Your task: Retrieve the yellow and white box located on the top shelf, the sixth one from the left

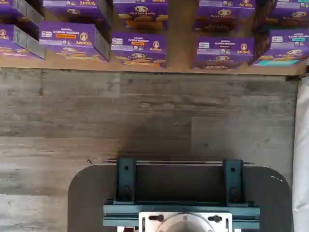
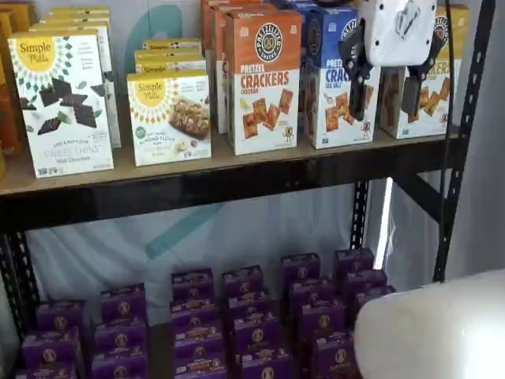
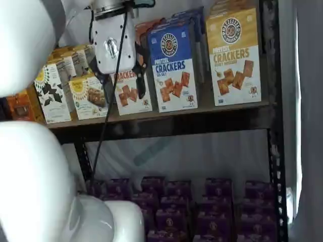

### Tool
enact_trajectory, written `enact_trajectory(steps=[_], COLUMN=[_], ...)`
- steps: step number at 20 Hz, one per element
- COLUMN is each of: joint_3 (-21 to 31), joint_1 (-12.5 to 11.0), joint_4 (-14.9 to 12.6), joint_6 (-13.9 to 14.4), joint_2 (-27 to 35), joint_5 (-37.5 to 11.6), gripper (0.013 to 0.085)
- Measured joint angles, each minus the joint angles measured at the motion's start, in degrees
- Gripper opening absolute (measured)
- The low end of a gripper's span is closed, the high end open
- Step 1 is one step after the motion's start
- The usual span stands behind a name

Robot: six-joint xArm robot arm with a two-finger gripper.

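The yellow and white box (image 3: 234, 55) stands at the right end of the top shelf (image 3: 166, 123), beside a blue Pretzel Crackers carton (image 3: 174, 65). In a shelf view the box (image 2: 439, 95) is partly hidden behind my gripper (image 2: 384, 106), with the top shelf's black rail (image 2: 237, 185) below it. My gripper hangs in front of the shelf, open and empty, with a wide gap between its black fingers (image 2: 355, 79). In a shelf view the gripper (image 3: 119, 85) lies over the orange carton (image 3: 132, 96), well left of the yellow box.
An orange Pretzel Crackers carton (image 2: 266, 79) and white Simple Mills boxes (image 2: 67, 103) fill the shelf's left part. Purple Annie's boxes (image 1: 139, 48) stand in rows on the low board. A black upright (image 2: 465, 134) is at the right. A dark mount with teal brackets (image 1: 181, 193) shows in the wrist view.
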Motion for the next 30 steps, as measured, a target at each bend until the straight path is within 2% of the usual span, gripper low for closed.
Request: enact_trajectory(steps=[2, 7, 12, 15, 17, 18, 20, 21, 22, 25, 27, 30], joint_3=[-0.79, -0.62, 0.79, 2.05, 2.74, 2.66, 2.52, 2.20, 2.03, 0.54, 0.11, -1.66], joint_1=[-0.14, -0.98, -0.25, -1.12, -2.79, -4.86, -6.89, -8.84, -9.71, -14.34, -15.69, -19.57], joint_4=[0.20, 0.98, -2.48, -5.00, -6.06, -6.22, -6.14, -6.05, -6.01, -5.80, -5.97, -5.40], joint_6=[-0.03, -0.52, -1.25, -2.78, -4.42, -6.33, -8.19, -9.95, -10.74, -15.03, -16.31, -19.84], joint_2=[0.90, 0.71, -0.10, -0.57, -0.78, -0.18, 0.36, 1.04, 1.39, 3.71, 4.41, 6.79], joint_5=[1.49, 1.60, -1.68, -5.70, -8.85, -10.62, -12.37, -13.81, -14.42, -17.30, -18.37, -20.03], gripper=[0.0850, 0.0850, 0.0850, 0.0850, 0.0850, 0.0850, 0.0850, 0.0850, 0.0850, 0.0850, 0.0850, 0.0850])
